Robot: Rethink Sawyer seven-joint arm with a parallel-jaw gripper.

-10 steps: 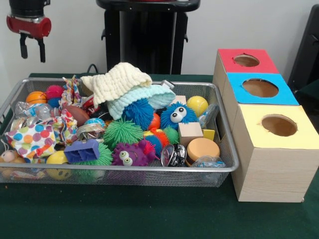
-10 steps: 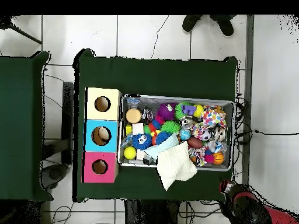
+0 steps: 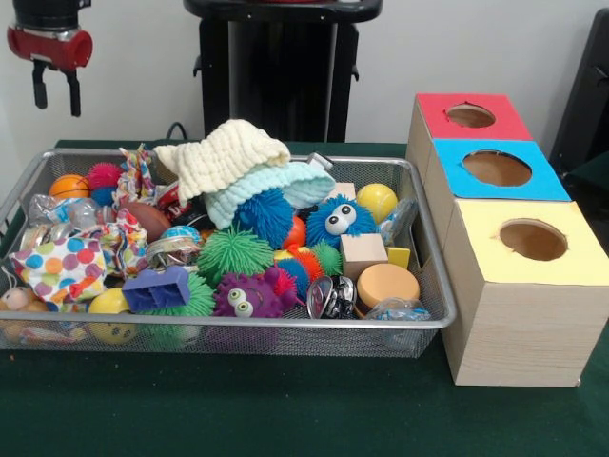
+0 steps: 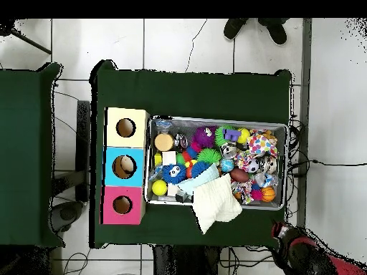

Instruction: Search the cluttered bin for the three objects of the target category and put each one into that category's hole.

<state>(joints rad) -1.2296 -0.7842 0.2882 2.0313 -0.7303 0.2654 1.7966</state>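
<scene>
My gripper (image 3: 57, 100) hangs open and empty above the far left corner of the wire bin (image 3: 285, 324), well clear of the toys. In the overhead view it (image 4: 287, 233) sits just outside the bin's (image 4: 215, 119) lower right corner. The bin is heaped with toys: a blue spiky ball with eyes (image 3: 338, 221), a green spiky ball (image 3: 233, 252), a purple spiky one (image 3: 249, 295), a wooden cube (image 3: 363, 254), a yellow ball (image 3: 377, 200) and a purple block (image 3: 157, 288). Three boxes with round holes stand right of the bin: red (image 3: 433, 109), blue (image 3: 457, 181), yellow (image 3: 485, 224).
A cream knitted cloth (image 3: 224, 152) and a light blue cloth (image 3: 285, 181) lie piled on the toys at the back. A polka-dot cloth (image 3: 62, 267) covers the left side. The green table has bare room in front of the bin. A person's shoes (image 4: 254, 29) show at the top.
The gripper has shifted slightly left in the front view. Nothing in the bin has moved.
</scene>
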